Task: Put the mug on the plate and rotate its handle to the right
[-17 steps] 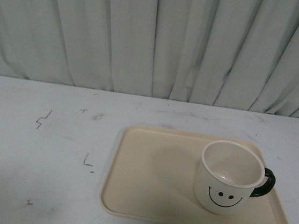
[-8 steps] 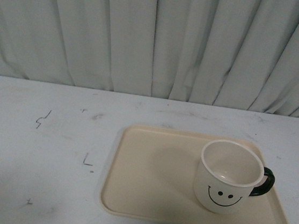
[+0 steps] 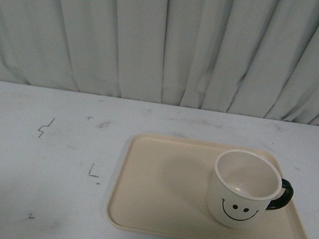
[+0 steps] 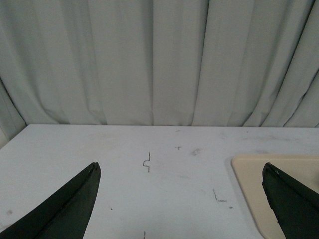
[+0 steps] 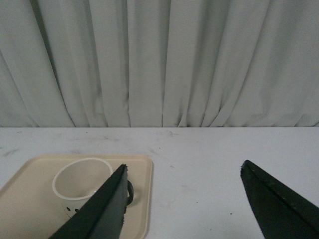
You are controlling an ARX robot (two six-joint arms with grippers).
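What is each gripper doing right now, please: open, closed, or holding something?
Left gripper: open, holding nothing.
Right gripper: open, holding nothing; the mug stands free on the plate.

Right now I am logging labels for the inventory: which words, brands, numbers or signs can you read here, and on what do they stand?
None: no readable words, brands or numbers show in any view.
The mug bears only a drawn black smiley face, no lettering.
The plate is plain.
The table has small dark scratch-like marks, not legible as characters.
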